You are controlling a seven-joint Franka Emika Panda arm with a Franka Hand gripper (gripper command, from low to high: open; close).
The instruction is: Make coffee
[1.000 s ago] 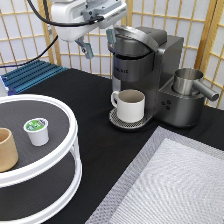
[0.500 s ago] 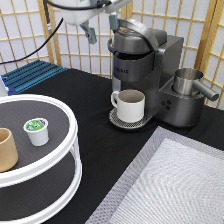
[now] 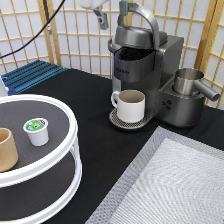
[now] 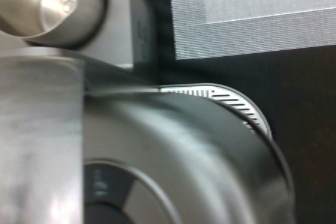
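on my exterior feed the end effector (image 3: 112, 12) sits at the very top edge, right above the coffee machine (image 3: 145, 75). i can see 2 dark fingers hanging down with a clear gap between them, 1 finger close against the machine's raised lid handle (image 3: 145, 20), and nothing is held between them. the lid looks lifted, with the dark brew chamber showing under it.

the coffee pod (image 3: 37, 131) is well away from the arm, standing upright on the upper tier of the white 2-tier turntable (image 3: 70, 125) at the exterior view's left, its green-and-white foil facing up. a tan handleless cup (image 3: 7, 149) stands near it, further to the exterior view's left, not touching it.

a cream mug (image 3: 130, 105) rests on the machine's round drip tray (image 3: 120, 121), under the spout. a grey woven mat (image 3: 170, 185) covers the black worktop (image 3: 95, 95) at the exterior view's bottom right.

my wrist feed shows only curved grey metal of the machine (image 4: 150, 150) from close by, with the drip tray's slotted rim (image 4: 232, 102) and the mat (image 4: 255, 25) beyond it.
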